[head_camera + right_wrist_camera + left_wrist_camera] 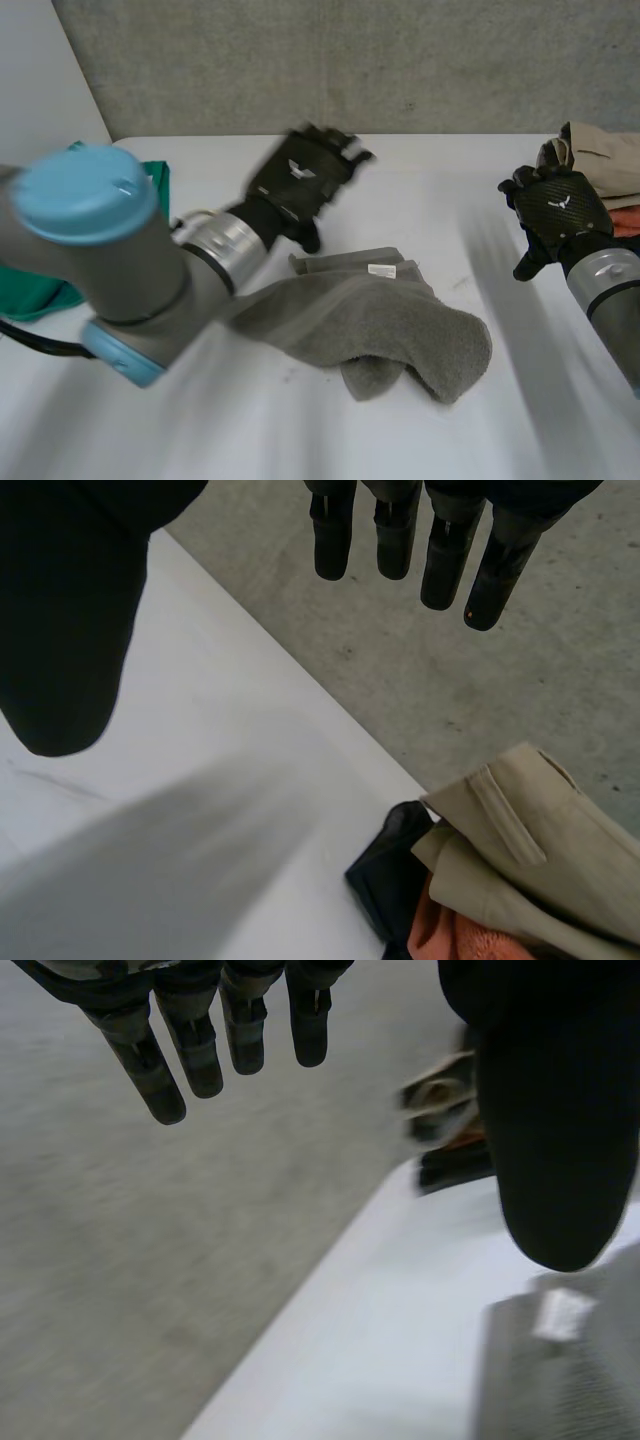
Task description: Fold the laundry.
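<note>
A grey towel (380,325) lies crumpled in the middle of the white table (520,400), a white label on its far edge. My left hand (300,180) hovers above the table just beyond the towel's far left corner, fingers (190,1045) straight, holding nothing; the towel's labelled edge (560,1360) lies below its thumb. My right hand (555,205) is raised at the right, beside a clothes pile, its straight fingers (400,535) empty.
A pile of clothes sits at the table's far right corner: beige trousers (530,850), something orange (450,935) and a dark piece (385,875). A green cloth (40,285) lies at the left edge behind my left arm. A grey wall rises beyond the table.
</note>
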You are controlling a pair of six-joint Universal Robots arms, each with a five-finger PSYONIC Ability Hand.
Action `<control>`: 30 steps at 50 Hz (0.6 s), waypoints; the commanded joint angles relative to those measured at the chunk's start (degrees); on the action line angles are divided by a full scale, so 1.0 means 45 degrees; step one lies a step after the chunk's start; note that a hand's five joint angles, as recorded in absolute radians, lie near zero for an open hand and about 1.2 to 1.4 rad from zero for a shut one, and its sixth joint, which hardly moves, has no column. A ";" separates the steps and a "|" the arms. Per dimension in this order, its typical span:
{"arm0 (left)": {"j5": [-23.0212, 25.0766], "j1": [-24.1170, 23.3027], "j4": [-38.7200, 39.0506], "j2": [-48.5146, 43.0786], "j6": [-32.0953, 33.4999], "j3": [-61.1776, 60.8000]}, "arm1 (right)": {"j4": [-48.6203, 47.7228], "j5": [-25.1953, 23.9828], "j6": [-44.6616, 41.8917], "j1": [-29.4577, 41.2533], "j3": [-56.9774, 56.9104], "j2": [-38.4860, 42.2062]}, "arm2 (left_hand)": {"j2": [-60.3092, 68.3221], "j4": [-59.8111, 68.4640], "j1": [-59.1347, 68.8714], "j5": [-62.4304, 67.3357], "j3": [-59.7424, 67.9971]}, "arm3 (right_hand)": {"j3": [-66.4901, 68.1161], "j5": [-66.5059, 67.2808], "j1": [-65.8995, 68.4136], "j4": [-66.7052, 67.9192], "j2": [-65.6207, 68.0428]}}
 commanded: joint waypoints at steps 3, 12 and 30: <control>-0.0410 0.1783 -0.1094 0.2420 -0.1226 -0.2471 | 0.5029 -0.1617 0.0073 0.0063 -0.1257 -0.0821 | 0.0385 0.0366 0.0349 0.0209 0.0305 | -0.0475 -0.0803 -0.0373 -0.0737 -0.0660; -0.0370 0.1667 -0.2640 0.1428 -0.1071 -0.3276 | 0.9314 -0.1872 0.0269 0.0101 -0.1475 -0.0334 | 0.0836 0.0817 0.0800 0.0660 0.0756 | -0.0306 -0.0635 -0.0205 -0.0569 -0.0492; -0.0624 -0.0167 -0.1800 -0.3106 0.0785 -0.0738 | 0.4315 -0.1014 0.1265 0.1371 0.0089 0.1269 | 1.4223 1.4203 1.4186 1.4046 1.4142 | 1.5048 1.4720 1.5150 1.4786 1.4863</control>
